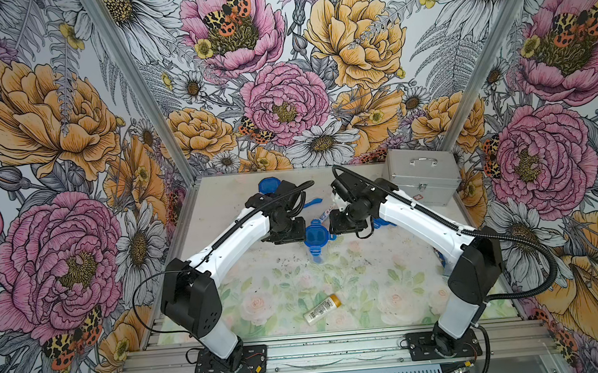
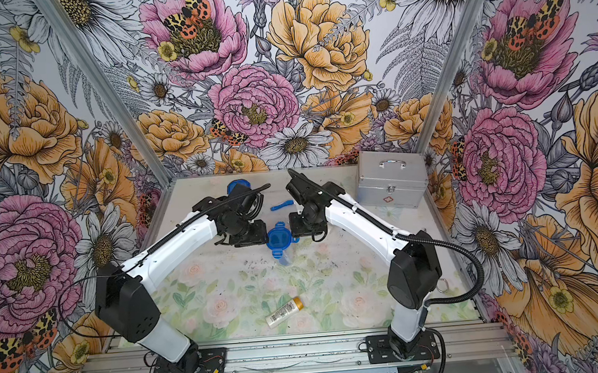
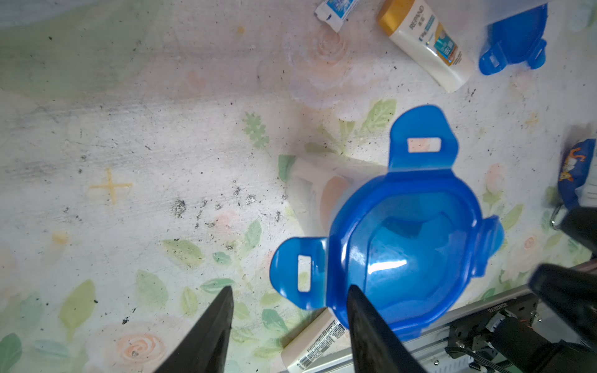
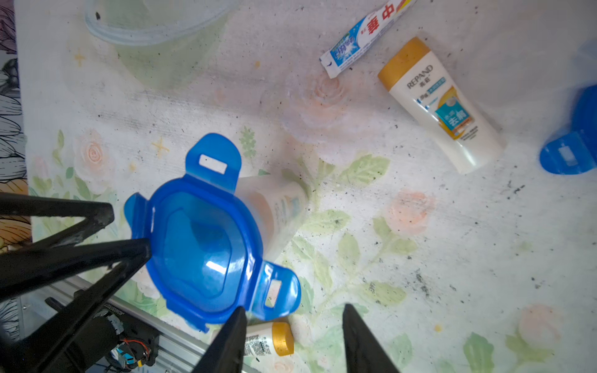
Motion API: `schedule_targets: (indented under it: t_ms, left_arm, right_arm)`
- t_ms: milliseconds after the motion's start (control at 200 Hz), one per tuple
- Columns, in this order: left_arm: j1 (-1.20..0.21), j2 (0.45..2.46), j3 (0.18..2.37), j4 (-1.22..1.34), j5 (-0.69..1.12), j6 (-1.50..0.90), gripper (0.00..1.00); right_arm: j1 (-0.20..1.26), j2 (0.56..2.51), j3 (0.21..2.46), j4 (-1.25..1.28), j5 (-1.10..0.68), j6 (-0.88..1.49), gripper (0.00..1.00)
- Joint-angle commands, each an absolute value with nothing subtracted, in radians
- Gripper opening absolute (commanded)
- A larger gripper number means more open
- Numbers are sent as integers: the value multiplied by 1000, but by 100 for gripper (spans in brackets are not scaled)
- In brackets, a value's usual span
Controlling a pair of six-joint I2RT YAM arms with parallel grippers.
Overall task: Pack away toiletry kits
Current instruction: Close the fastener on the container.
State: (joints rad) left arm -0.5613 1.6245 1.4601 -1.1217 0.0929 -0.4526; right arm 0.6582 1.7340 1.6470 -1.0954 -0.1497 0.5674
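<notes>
Right, the clear plastic cup (image 3: 310,193) under its blue four-tabbed lid (image 3: 403,252) stands upright mid-table between my arms; left gripper (image 3: 290,287) and right gripper (image 4: 294,306) both gape part-open, empty, flanking it equally near.

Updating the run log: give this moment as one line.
lid: on cup | left pincer: open, empty | right pincer: open, empty | bottle: loose

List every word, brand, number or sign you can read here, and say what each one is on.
"REPAND": on the white gold-capped bottle, legible in both wrist views.
"中華": in red, on the toothpaste tube.
Red cross sign, no words: on the silver case.
Too small or blurred to read: that bottle's blue label and fine print, the tube's blue print, and the barcode lettering on the front bottle.
</notes>
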Motion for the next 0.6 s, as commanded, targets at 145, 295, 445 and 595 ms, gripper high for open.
schedule_targets:
  t_ms: [145, 295, 445, 595]
  left_arm:
    - [-588, 1657, 1590, -1195, 24, -419, 50]
    - [-592, 1680, 1623, -1196, 31, -410, 45]
    - [-591, 1705, 1631, -1194, 49, -402, 42]
    - [-597, 1717, 1623, -1193, 61, -400, 41]
  right_arm:
    - [686, 1738, 1688, -1112, -161, 582, 44]
    - [689, 1757, 1691, -1111, -182, 580, 41]
    - [692, 1781, 1698, -1102, -189, 578, 40]
    - [690, 1806, 1702, -1086, -205, 581, 38]
